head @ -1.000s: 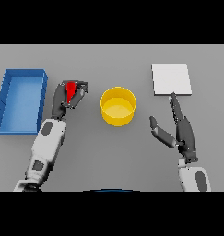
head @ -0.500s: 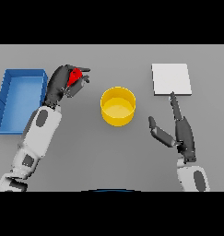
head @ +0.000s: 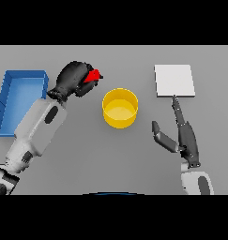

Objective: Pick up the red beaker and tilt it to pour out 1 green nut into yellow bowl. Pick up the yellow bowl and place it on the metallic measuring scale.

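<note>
My left hand (head: 72, 78) is raised above the table, left of the yellow bowl (head: 120, 108), with its fingers curled round the red beaker (head: 93, 76). Only the beaker's red tip shows past the fingers, and it points right toward the bowl. The bowl stands upright at the table's middle; I see no nut in it. The metallic measuring scale (head: 174, 80) is a flat pale square at the back right. My right hand (head: 183, 136) rests open just in front of the scale, fingers straight and pointing at it, thumb spread to the left.
A blue tray (head: 7, 90) lies at the left edge of the table, behind my left forearm.
My left hand has lifted the red beaker up off the table and carried it higher and rightward, tilting it toward the bowl. The right hand has stayed put.
</note>
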Tool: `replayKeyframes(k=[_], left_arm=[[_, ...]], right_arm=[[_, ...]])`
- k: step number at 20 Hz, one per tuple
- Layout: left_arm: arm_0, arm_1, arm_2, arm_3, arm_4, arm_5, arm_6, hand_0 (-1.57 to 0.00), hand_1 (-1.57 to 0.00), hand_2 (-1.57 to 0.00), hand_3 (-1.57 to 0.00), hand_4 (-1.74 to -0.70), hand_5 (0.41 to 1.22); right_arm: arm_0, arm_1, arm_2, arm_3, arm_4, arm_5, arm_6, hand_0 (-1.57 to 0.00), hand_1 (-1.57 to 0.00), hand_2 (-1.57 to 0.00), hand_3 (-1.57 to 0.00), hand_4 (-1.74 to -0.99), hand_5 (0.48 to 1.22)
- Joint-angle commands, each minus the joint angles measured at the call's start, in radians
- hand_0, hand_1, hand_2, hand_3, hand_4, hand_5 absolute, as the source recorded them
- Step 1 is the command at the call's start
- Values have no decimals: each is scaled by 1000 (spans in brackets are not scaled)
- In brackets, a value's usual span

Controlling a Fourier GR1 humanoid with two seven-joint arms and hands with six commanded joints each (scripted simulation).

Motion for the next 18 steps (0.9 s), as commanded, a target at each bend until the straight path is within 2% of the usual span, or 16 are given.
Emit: replayKeyframes(k=[1,2,4,5,6,9,11,12,17,18], left_arm=[[-34,10,-41,15,-41,-23,3,-1567,-1567,-1567,-1566,-1739,1166],[-63,16,-74,45,-74,-36,-6,-1568,-1568,-1568,-1567,-1739,1177],[-111,30,-148,69,-141,-87,13,-1569,-1569,-1569,-1568,-1740,1193],[-140,38,-185,78,-177,-120,6,-1569,-1570,-1569,-1569,-1740,1199],[-167,37,-218,87,-213,-149,7,-1570,-1570,-1570,-1569,-1689,1203],[-241,37,-299,122,-300,-243,7,-1570,-1570,-1570,-1570,-1582,1212],[-292,25,-337,161,-342,-290,12,-1571,-1571,-1571,-1570,-1637,1215],[-304,31,-358,179,-364,-290,-11,-1571,-1571,-1571,-1571,-1657,1216],[-397,10,-475,265,-493,-334,-34,-1571,-1571,-1571,-1571,-1712,1219],[-409,19,-487,272,-507,-334,-49,-1571,-1571,-1571,-1571,-1718,1220]], right_arm=[[0,7,10,4,9,-1,5,1,1,1,1,-1062,690],[-7,7,5,3,18,-13,20,1,1,1,1,-1056,692],[-2,11,11,2,20,-11,9,1,1,1,1,-1062,691],[-22,13,9,9,21,-12,37,1,1,1,1,-1068,689],[-8,10,12,2,24,-12,17,1,1,1,1,-1070,686],[1,8,5,0,-2,4,8,1,1,1,1,-1063,681],[5,12,6,0,-7,8,22,1,1,1,1,-1057,674],[7,13,6,3,-3,3,16,1,1,1,1,-1056,672],[-12,3,1,2,-12,16,37,1,1,1,1,-1064,690],[-2,3,9,1,-3,17,25,1,1,1,1,-1063,694]])
